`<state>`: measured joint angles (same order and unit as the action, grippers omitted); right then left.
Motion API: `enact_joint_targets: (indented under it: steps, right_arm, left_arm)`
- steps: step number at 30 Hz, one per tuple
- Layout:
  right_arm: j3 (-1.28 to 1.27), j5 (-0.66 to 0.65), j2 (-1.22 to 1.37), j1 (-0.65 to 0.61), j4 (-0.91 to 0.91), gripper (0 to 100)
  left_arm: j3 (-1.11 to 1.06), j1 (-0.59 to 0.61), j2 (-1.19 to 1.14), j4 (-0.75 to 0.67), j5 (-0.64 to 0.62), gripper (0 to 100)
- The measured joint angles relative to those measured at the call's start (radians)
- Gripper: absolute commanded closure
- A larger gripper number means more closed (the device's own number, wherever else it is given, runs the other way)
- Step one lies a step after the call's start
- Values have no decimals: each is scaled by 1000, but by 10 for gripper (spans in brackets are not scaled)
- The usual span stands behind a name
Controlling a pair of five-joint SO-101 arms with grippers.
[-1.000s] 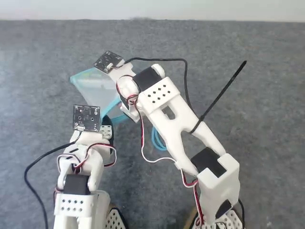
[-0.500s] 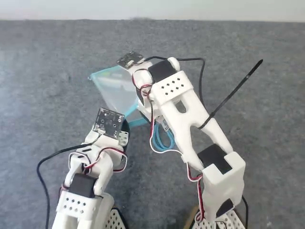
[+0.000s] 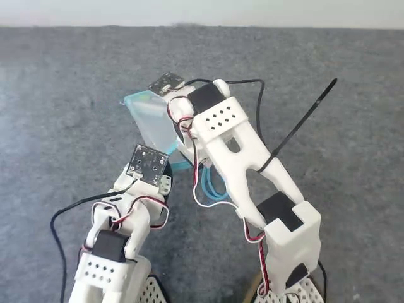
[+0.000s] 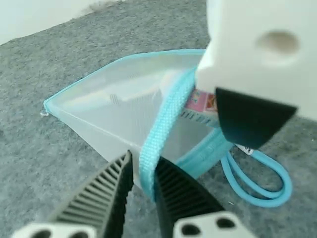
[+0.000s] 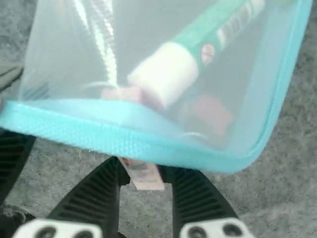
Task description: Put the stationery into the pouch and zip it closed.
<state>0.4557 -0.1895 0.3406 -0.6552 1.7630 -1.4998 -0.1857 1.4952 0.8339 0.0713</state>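
While left hand (image 4: 143,163) clamps pouch (image 4: 111,111) edge, right hand (image 5: 142,169) pinches small pink-and-white item | glue stick (image 5: 198,52) inside pouch | cord (image 3: 213,187) at pouch's 5 o'clock

We look down on a grey, felt-like worktop (image 3: 57,95) with a fine, mottled nap running to every edge but the top, a pale plain wall (image 3: 202,12) as a narrow band there, soft even light, faint shadows
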Motion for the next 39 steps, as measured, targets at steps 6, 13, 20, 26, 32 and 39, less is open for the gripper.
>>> enact_joint_targets:
  steps: [6,13,20,26,32,39]
  right_arm:
    - [-114,-2,-2,118,0,991]
    - [-155,-3,-21,258,0,991]
    - [-258,-43,-83,272,0,991]
    - [-351,-52,-218,198,0,991]
    - [-400,-51,-477,140,0,991]
    - [-400,-61,-509,95,0,991]
  left_arm:
    - [-3,-11,0,-3,2,987]
    - [-5,-28,-2,-3,8,987]
    - [-5,-32,0,2,8,987]
    - [-5,-35,5,2,8,987]
    - [-3,-35,15,2,8,987]
    - [-3,-35,17,2,8,987]
